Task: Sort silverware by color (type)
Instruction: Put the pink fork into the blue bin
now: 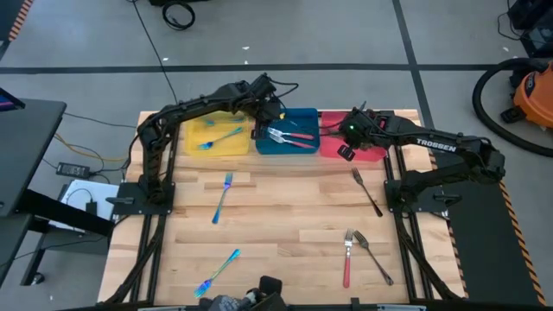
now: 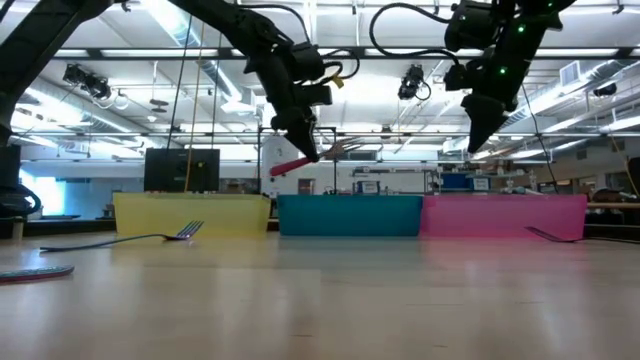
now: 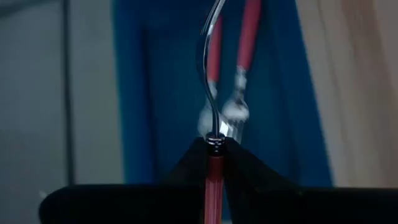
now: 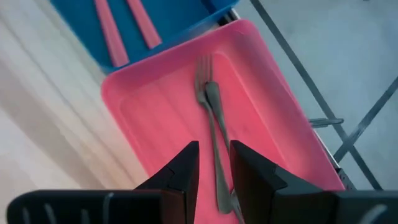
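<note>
The held red-handled fork [image 3: 214, 112] has its tines cut off at the left wrist view's edge.

three trays [image 1: 298, 138] side by side, forks [image 1: 223, 197] scattered before them

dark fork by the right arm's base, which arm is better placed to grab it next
Right. The right tool is open and empty over the red tray, nearer the dark fork; the left tool holds a red-handled fork.

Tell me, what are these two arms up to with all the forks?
They sort cutlery by kind into trays. The left gripper holds a red-handled fork above the blue tray, where two lie already. The right gripper hangs open over the pink tray with dark forks in it. Several pieces are left on the table.
</note>
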`<state>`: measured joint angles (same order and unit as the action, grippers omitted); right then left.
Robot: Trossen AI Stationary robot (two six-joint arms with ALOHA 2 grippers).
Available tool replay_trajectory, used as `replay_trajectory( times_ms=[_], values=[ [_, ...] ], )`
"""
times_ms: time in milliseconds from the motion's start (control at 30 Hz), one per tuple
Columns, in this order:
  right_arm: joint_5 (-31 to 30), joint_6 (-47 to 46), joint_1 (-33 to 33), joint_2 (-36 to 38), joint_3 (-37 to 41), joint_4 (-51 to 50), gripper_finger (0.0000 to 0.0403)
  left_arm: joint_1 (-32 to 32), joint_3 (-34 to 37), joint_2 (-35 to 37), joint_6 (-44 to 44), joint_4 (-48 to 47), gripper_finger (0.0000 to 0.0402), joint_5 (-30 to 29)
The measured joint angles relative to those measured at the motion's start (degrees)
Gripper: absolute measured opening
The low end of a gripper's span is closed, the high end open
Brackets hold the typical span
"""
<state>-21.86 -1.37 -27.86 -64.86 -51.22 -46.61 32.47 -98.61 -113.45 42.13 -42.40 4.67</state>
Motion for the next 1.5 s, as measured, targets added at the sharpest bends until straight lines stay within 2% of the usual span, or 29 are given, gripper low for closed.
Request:
replay_trajectory(
  times_ms=[267,533,1100,1500],
  values=[
    [0.78,1.41,-2.90,0.00,0.00,4.06,0.0098,0.18,-0.07,-0.52,3.63,9.72,0.0031,3.24],
    [1.35,0.89,-3.52,0.00,0.00,5.18,0.0098,1.65,0.00,-5.11,5.27,11.91,0.0027,4.39],
    [5.54,-3.23,-2.18,0.00,0.02,4.15,0.0098,-1.31,-0.04,-10.66,3.51,10.30,0.0039,5.94],
    [6.81,-3.22,0.34,0.00,0.02,3.63,0.0098,-1.09,0.00,-12.11,1.96,9.37,0.0074,4.22]
  ],
)
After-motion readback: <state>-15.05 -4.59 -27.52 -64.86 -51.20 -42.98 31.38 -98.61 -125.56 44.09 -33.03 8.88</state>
